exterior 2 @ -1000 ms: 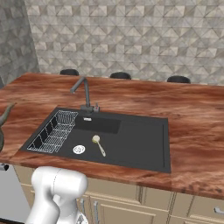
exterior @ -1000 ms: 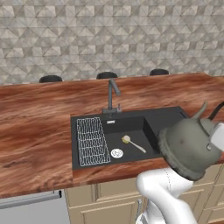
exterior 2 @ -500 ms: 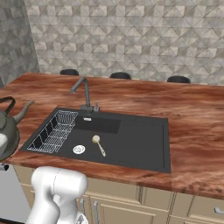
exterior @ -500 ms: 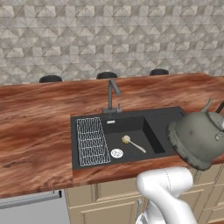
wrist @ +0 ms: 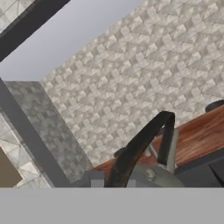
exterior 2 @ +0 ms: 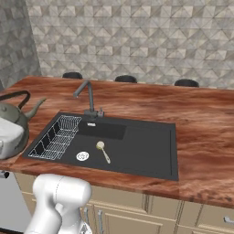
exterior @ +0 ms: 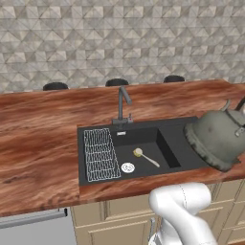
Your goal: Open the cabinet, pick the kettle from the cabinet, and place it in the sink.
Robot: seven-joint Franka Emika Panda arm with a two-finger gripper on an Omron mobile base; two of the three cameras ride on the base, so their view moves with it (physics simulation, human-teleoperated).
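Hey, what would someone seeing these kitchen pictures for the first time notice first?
A grey kettle hanging in the air, tilted, at the right edge of the left base view, beside the black sink. Next, that sink sunk into the reddish wood counter, with a wire rack in it.

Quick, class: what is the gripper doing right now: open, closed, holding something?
Gripper: closed on the dark arched handle of the kettle, carrying it in the air.

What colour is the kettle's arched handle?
Dark, near black, against the dull grey kettle body; the handle shows best in the hand view.
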